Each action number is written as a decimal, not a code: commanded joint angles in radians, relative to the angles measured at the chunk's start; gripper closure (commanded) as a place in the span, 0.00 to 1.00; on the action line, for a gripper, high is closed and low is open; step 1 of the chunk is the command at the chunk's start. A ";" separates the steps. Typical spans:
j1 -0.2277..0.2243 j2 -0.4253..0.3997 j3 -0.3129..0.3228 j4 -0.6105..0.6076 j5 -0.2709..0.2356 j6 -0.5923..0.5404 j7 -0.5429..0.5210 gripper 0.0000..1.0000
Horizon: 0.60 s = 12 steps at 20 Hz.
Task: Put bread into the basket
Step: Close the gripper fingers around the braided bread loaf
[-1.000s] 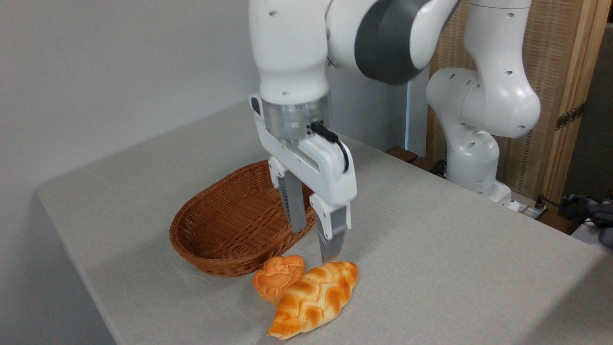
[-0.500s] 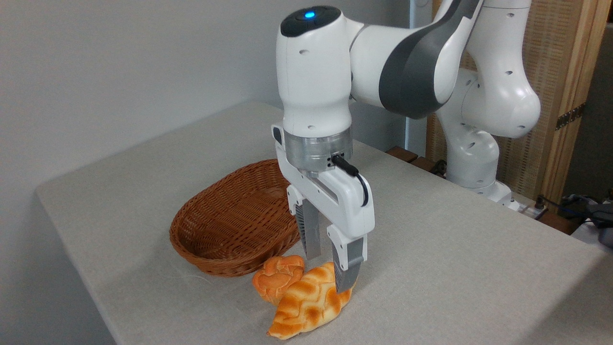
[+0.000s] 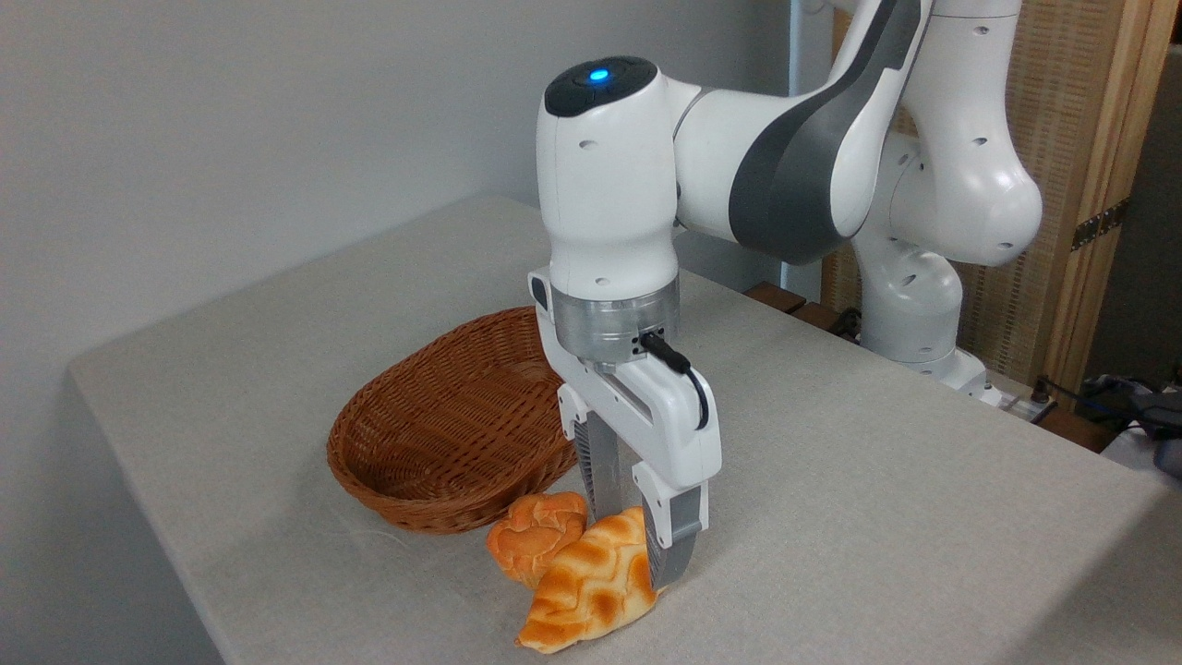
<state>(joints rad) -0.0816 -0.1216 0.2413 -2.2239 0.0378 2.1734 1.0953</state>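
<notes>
On the tabletop [image 3: 831,480], seen from the single fixed camera, the hand [image 3: 637,545] has come straight down over the last second and now straddles the far end of the bread [image 3: 591,591], where a second ago it hung clear above the loaf with its fingers spread. One finger [image 3: 602,476] stands behind the loaf, on the side of the basket [image 3: 434,434], and the other finger [image 3: 672,545] stands in front of it, low enough that its tip is level with the loaf's side. The gap between them has not narrowed since half a second ago, and both look to be touching or all but touching the crust, yet the loaf is not lifted, so I cannot tell whether the hand has clamped it or is only closing in. The bread lies on the cloth just in front of the basket, its near pointed end toward the camera and its left flank touching a small round bun [image 3: 536,536], which itself rests against the basket's outer wall. The basket holds nothing. This drop means the approach is finished and the grasp is the step in hand; the task itself has barely begun, since the loaf is outside the basket. The grip sits near one end rather than at the middle, so the long free end may sag or swing on lifting, and the bun alongside could be nudged.
</notes>
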 commanded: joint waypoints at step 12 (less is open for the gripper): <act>-0.004 0.062 0.009 -0.011 0.021 0.045 0.040 0.00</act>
<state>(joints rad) -0.0828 -0.0693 0.2413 -2.2267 0.0387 2.1925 1.1177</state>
